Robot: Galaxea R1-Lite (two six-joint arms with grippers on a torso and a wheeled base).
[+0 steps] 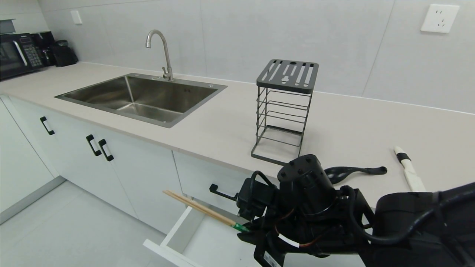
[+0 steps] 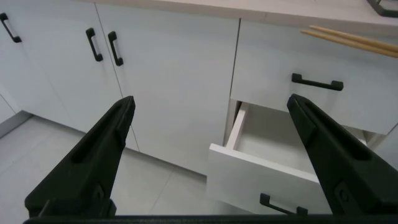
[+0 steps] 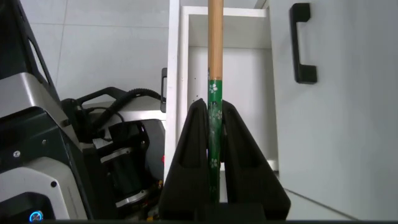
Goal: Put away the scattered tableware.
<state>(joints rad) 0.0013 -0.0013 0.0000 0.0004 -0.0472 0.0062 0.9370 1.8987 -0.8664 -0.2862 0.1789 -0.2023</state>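
My right gripper (image 1: 248, 229) (image 3: 214, 134) is shut on the green patterned end of a pair of wooden chopsticks (image 1: 200, 209) (image 3: 215, 43). It holds them level over the open white drawer (image 1: 178, 231) (image 3: 244, 93) below the counter edge. On the counter behind the arm lie a black spoon (image 1: 354, 171) and a white-handled utensil with a black band (image 1: 408, 170). My left gripper (image 2: 211, 168) hangs open in front of the cabinets, facing the open drawer (image 2: 261, 155), with the chopsticks (image 2: 354, 38) above it.
A dark wire utensil rack (image 1: 284, 111) stands on the counter behind the drawer. To its left is a steel sink (image 1: 144, 97) with a faucet (image 1: 163, 52). Cabinet doors with black handles (image 1: 99, 147) run under the counter.
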